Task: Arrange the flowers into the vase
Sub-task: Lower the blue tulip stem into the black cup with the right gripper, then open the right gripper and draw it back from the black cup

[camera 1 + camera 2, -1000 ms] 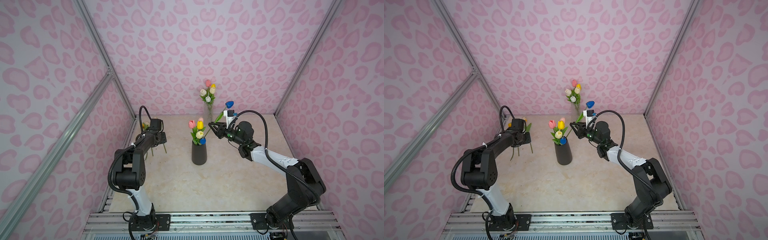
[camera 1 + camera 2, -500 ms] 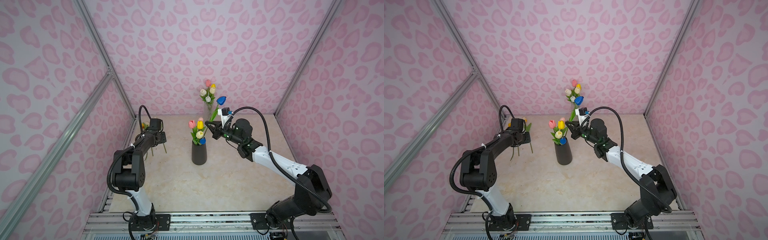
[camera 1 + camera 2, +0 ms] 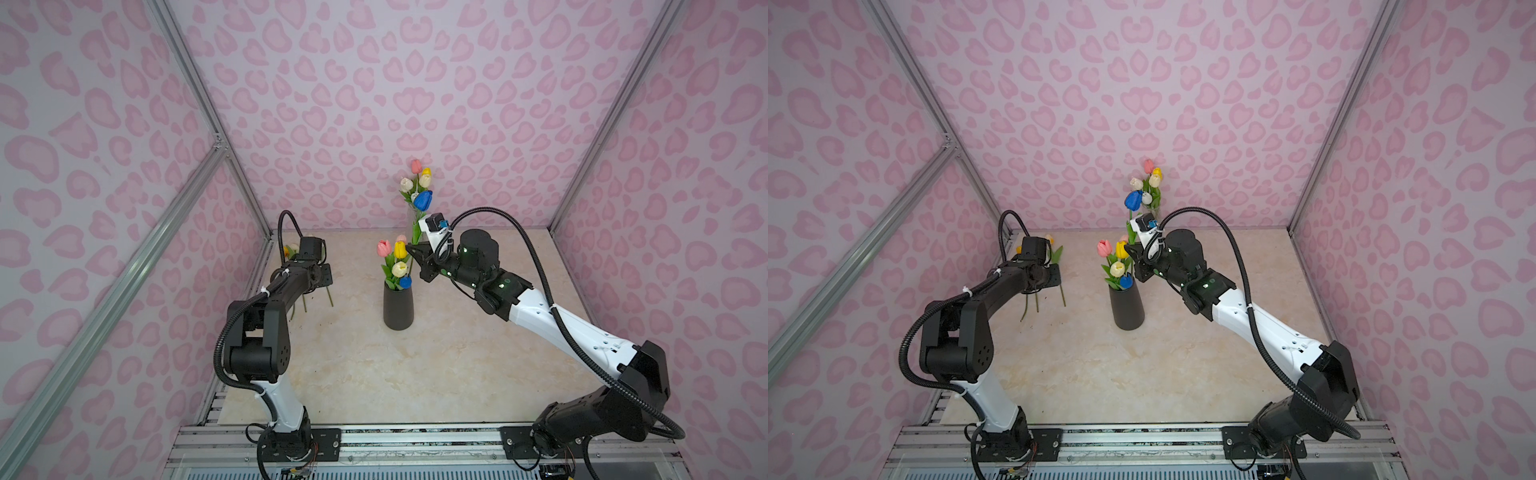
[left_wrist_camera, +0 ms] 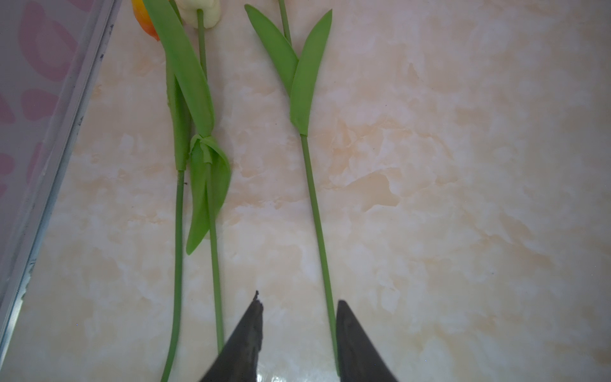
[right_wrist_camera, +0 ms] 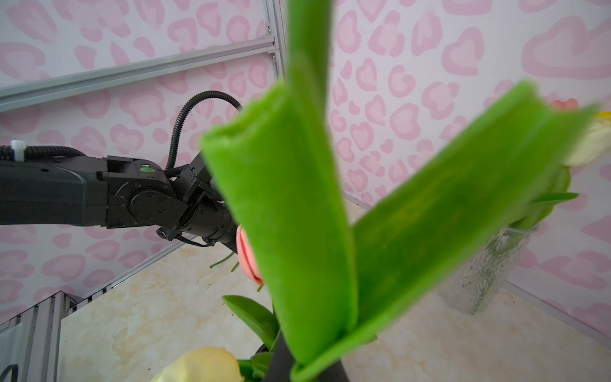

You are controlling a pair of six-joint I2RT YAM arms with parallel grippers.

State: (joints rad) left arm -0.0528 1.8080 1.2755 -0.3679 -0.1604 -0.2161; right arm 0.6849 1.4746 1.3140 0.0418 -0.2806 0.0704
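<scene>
A black vase [image 3: 398,308] [image 3: 1128,308] stands mid-table holding pink, yellow, cream and blue flowers [image 3: 395,259] [image 3: 1116,259]. My right gripper [image 3: 412,252] [image 3: 1130,250] hangs just right of those heads, shut on the stem of a blue tulip [image 3: 423,200] [image 3: 1133,200] that points upward. In the right wrist view its green leaves [image 5: 297,205] fill the middle and hide the jaws. At the far left, three tulips [image 3: 1036,299] [image 4: 180,231] lie on the table. My left gripper [image 3: 323,279] [image 4: 297,306] sits low over them, open, with nothing between its fingers.
A clear glass vase [image 5: 486,264] [image 3: 415,218] with pink, yellow and cream tulips [image 3: 417,178] [image 3: 1152,176] stands at the back wall behind my right gripper. An aluminium frame rail [image 4: 49,158] runs along the table's left edge beside the lying tulips. Pink patterned walls close three sides.
My right arm has lifted the blue tulip a little and shifted it slightly leftward, beside the black vase's flower heads. The left arm has stayed put.
</scene>
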